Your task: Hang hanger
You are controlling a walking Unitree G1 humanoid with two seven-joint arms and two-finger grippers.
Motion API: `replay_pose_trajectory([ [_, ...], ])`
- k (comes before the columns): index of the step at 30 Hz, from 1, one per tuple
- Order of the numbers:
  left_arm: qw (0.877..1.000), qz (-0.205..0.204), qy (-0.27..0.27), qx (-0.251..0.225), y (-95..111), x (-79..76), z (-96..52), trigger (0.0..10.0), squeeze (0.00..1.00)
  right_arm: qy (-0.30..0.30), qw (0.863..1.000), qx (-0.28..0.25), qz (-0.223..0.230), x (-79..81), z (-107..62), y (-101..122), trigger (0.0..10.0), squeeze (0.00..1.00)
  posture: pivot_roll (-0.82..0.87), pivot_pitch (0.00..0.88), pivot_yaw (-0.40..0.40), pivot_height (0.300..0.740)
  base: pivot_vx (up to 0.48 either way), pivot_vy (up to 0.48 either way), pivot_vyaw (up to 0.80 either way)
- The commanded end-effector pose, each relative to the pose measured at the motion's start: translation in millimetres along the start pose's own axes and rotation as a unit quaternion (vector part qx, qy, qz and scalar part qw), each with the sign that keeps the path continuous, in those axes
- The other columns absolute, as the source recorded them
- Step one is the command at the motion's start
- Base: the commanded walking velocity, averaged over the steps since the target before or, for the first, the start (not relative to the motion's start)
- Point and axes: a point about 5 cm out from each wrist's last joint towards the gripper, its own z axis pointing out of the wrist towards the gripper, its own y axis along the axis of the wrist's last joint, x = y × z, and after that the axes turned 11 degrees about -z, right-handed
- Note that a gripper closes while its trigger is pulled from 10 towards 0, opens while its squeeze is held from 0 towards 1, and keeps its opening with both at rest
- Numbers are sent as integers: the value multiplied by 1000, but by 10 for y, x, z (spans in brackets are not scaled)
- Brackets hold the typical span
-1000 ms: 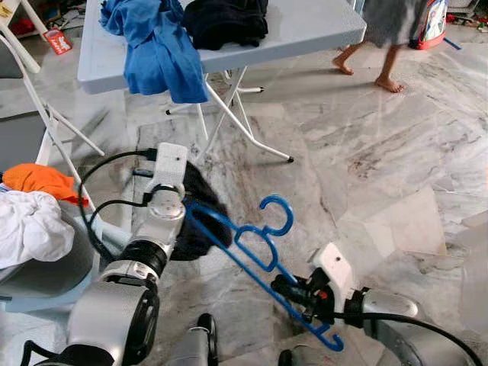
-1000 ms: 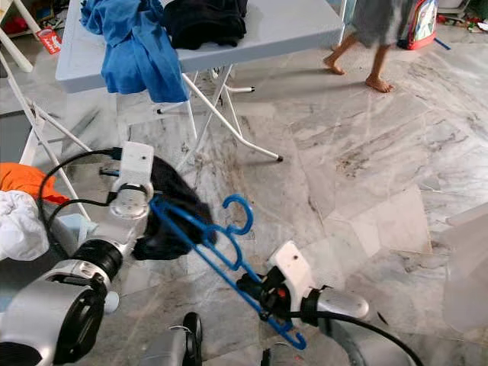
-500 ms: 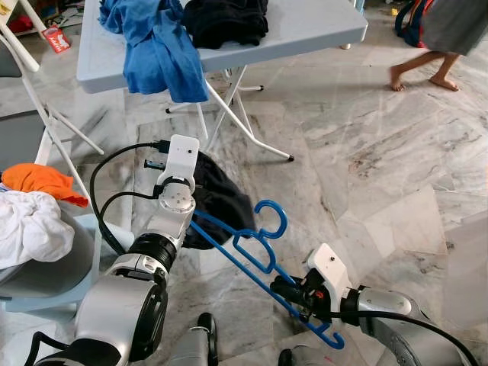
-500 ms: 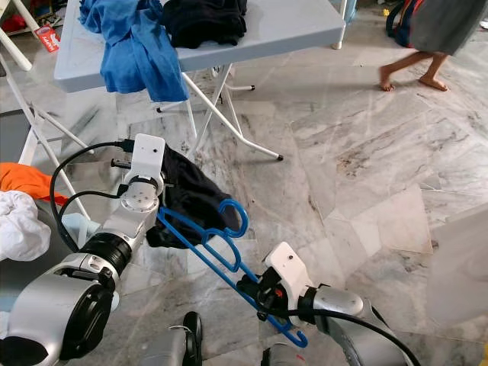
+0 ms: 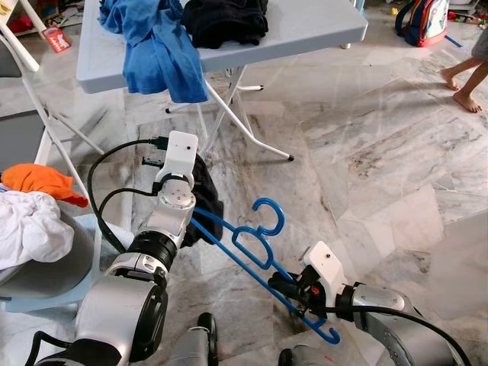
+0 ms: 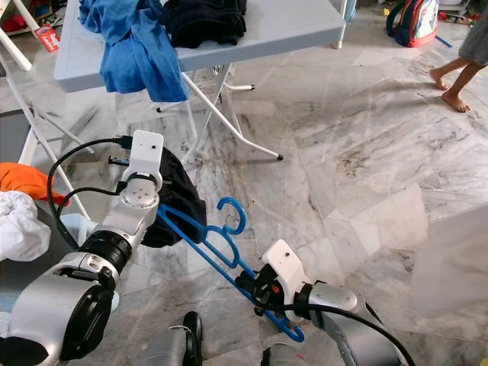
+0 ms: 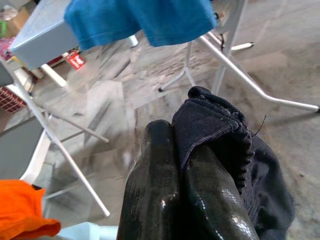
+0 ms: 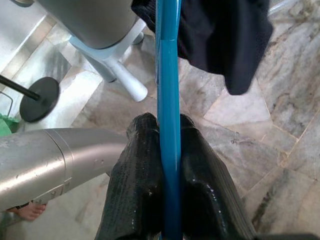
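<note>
A blue plastic hanger [image 5: 252,248] slants low over the marble floor, its hook curling upward at the middle. My right gripper [image 5: 280,288] is shut on the hanger's lower bar, and the bar [image 8: 168,100] runs straight between its black fingers [image 8: 137,170]. My left gripper [image 7: 187,165] is shut on a black garment [image 7: 220,145], which bunches over one finger and hangs down. That dark cloth [image 5: 202,200] sits at the hanger's upper left end, beside my left wrist [image 5: 177,156].
A grey folding table [image 5: 305,30] stands ahead with blue cloth [image 5: 156,46] and dark clothes [image 5: 225,19] on it. White and orange laundry [image 5: 34,206] lies in a grey tub at left. A person's bare feet [image 5: 461,84] are at far right, by a backpack [image 5: 423,19].
The black garment has drawn in closer against my left wrist and hangs more bunched. The hanger and right gripper have barely moved. The person has walked off to the right.
</note>
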Motion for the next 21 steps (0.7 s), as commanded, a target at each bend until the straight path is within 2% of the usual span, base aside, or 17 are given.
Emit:
replay_pose_trajectory([
  [1, 1000, 4, 9, -6, 17, 18, -3, 10000, 0, 8, 1000, 1, -2, 46, 33, -15, 10000, 0, -97, 256, 60, 740, 0, 0, 0],
  [5, 1000, 0, -1, -4, 16, -56, -31, 10000, 0, -7, 1000, 7, -1, 10, 45, -37, 10000, 0, -100, 256, 62, 740, 0, 0, 0],
  [7, 1000, -1, -7, -7, 24, -92, -53, 10000, 0, -32, 999, 17, -7, -43, 65, -63, 10000, 0, -100, 256, 63, 740, 0, 0, 0],
  [8, 1000, -4, -9, -6, 26, -98, -67, 10000, 0, -69, 997, 27, -4, -128, 85, -91, 10000, 0, -98, 257, 65, 740, 0, 0, 0],
  [11, 1000, -8, -11, -5, 32, -95, -76, 10000, 0, -91, 995, 32, -1, -182, 96, -101, 10000, 0, -97, 257, 66, 740, 0, 0, 0],
  [12, 1000, -11, -10, -3, 40, -88, -87, 10000, 0, -120, 992, 42, 3, -248, 105, -122, 10000, 0, -94, 257, 67, 740, 0, 0, 0],
  [16, 1000, -14, 3, -4, 78, -29, -109, 10000, 0, -168, 984, 63, 14, -349, 147, -175, 10000, 0, -84, 255, 66, 740, 0, 0, 0],
  [21, 1000, -14, 10, -8, 111, 5, -125, 10000, 0, -168, 983, 70, 14, -353, 189, -200, 10000, 0, -71, 253, 64, 740, 0, 0, 0],
])
